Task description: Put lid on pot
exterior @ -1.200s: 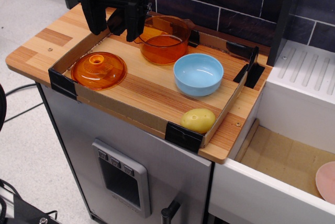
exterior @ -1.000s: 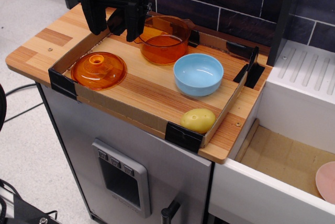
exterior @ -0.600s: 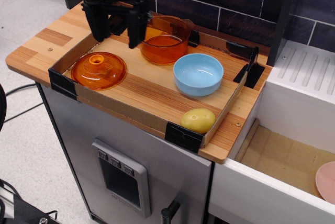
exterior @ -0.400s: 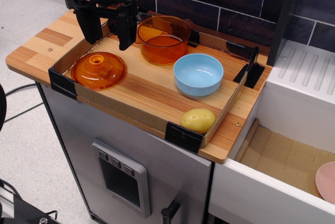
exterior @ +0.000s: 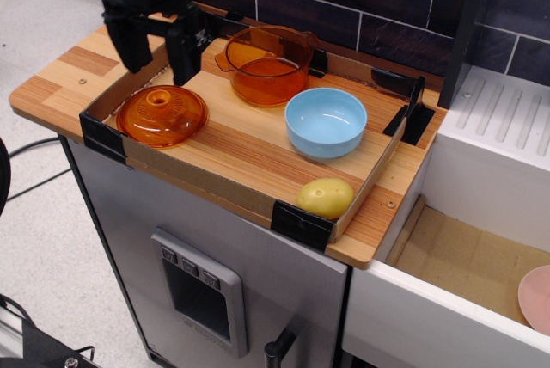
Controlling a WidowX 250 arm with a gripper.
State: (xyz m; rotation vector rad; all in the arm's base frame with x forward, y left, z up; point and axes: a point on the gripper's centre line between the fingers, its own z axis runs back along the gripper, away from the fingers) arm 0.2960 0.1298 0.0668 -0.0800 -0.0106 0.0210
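The translucent orange lid point(exterior: 161, 115) with its ringed knob lies flat at the left end of the shallow cardboard tray point(exterior: 219, 189). The deep orange pot point(exterior: 266, 64) stands uncovered at the tray's back, right of the lid. My black gripper point(exterior: 159, 65) hangs open and empty above the tray's back left corner, just behind and above the lid, its two fingers spread wide. It touches neither lid nor pot.
A light blue bowl point(exterior: 326, 121) sits right of the pot. A yellow potato-like object point(exterior: 326, 198) lies at the tray's front right corner. The tray rests on a wooden counter point(exterior: 60, 76). A white sink unit point(exterior: 481, 239) with a pink plate point(exterior: 534, 297) stands to the right.
The gripper has moved left, from in front of the pot's left side to above the tray's back left corner near the lid. It stays open. Lid and pot have not moved.
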